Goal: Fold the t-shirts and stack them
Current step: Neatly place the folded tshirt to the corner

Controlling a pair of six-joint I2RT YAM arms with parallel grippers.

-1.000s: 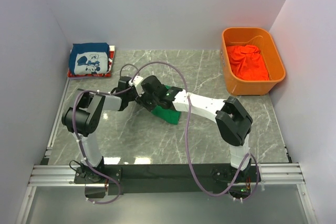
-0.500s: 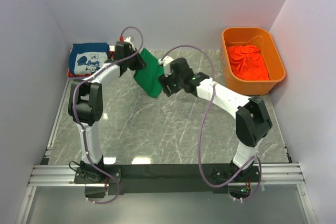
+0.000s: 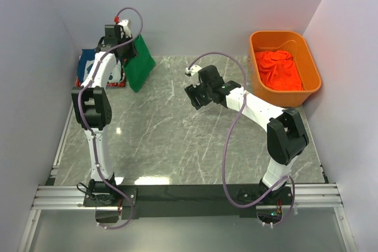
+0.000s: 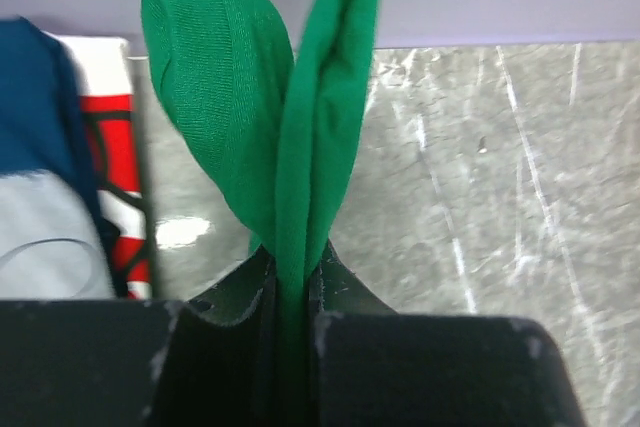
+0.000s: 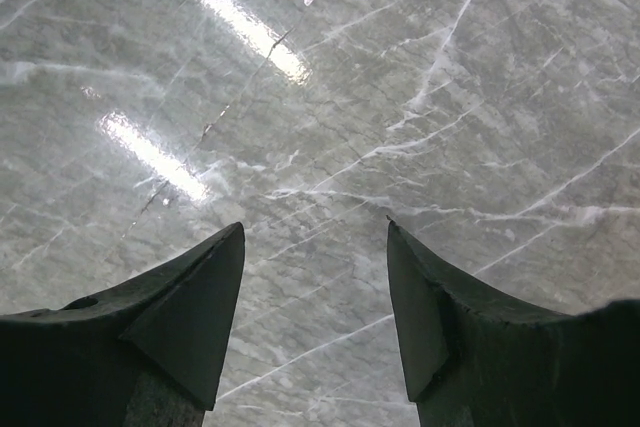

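Green tee (image 4: 300, 147) inside left claw (image 4: 290, 292)

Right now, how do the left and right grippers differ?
The left gripper has jaws shut on the green t-shirt; the right gripper has jaws open, empty. The left gripper is beside the folded stack far left; the right gripper is over bare marble table. Both are black.
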